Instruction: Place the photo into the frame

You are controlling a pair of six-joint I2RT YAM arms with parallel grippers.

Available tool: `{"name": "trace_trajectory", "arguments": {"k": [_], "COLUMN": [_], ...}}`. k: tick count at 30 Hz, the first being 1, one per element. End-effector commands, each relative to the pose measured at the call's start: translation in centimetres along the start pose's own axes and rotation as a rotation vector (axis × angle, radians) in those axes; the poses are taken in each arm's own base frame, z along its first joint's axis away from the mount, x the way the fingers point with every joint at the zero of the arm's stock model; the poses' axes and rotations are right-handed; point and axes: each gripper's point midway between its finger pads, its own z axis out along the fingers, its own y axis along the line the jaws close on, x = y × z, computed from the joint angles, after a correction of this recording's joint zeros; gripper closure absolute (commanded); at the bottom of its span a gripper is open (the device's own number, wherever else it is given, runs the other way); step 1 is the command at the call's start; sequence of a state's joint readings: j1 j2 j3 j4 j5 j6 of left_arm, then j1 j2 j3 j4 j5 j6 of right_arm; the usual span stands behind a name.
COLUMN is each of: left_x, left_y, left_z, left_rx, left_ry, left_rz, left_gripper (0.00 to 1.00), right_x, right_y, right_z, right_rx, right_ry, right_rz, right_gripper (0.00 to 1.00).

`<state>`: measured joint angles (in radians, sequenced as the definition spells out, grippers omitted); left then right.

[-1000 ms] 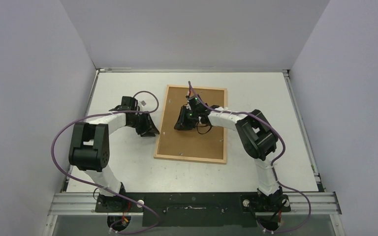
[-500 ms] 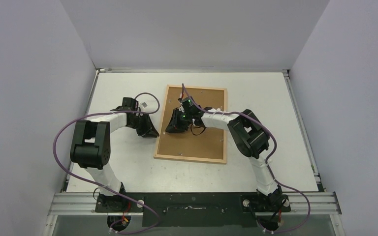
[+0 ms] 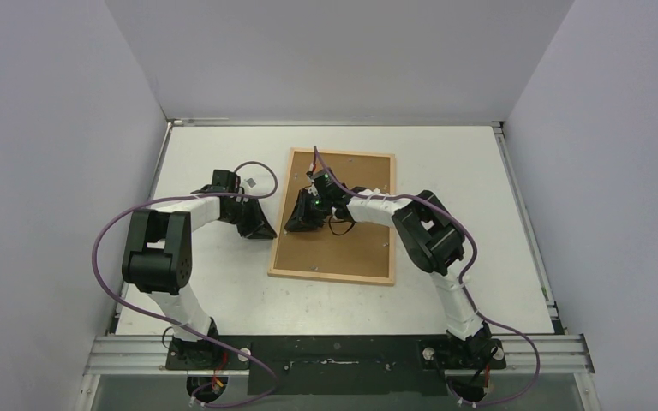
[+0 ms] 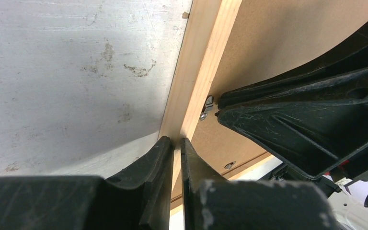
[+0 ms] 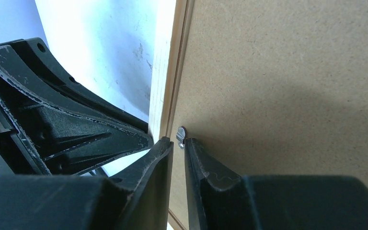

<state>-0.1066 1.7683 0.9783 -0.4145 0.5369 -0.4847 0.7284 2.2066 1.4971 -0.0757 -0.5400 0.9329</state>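
The frame point(image 3: 332, 276) lies flat in the middle of the tabletop point(image 3: 223, 291), a little toward the far side. Its brown backing board point(image 3: 347, 248) is turned up and sits inside the wooden rails. Both grippers are at the frame's left rail.

The left gripper point(image 4: 176, 140) is on the outer side, over the bare tabletop. Its fingers point(image 4: 155, 158) are almost together, with only a thin slit between them, and their tips stand at the outer edge of the rail.

The right gripper point(image 5: 178, 141) is on the inner side, over the backing board. Its fingers point(image 5: 201, 163) are also nearly together. A small metal clip point(image 5: 181, 134) on the board, just beside the rail, sits right at their tips. I cannot tell if the clip is pinched or only touched.

The two grippers point at each other across the rail and are very near.
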Motion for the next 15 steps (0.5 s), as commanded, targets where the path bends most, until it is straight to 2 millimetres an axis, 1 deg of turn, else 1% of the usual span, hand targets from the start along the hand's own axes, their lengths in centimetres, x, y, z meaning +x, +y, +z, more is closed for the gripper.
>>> {"name": "trace_trajectory", "arguments": {"k": [1, 15], "left_x": [0.4, 0.1], "left_y": [0.1, -0.2], "left_z": [0.4, 0.3], "left_rx": [0.016, 0.022], "left_ry": [0.014, 0.014], "left_rz": [-0.007, -0.01], "left_gripper": [0.92, 0.94], "right_x": [0.0, 0.9], "right_y": [0.6, 1.2], "right_z": [1.0, 2.2], "right_rx": [-0.02, -0.069], "right_ry": [-0.003, 0.044], "right_rz": [-0.011, -0.012], "right_gripper": [0.82, 0.83]}}
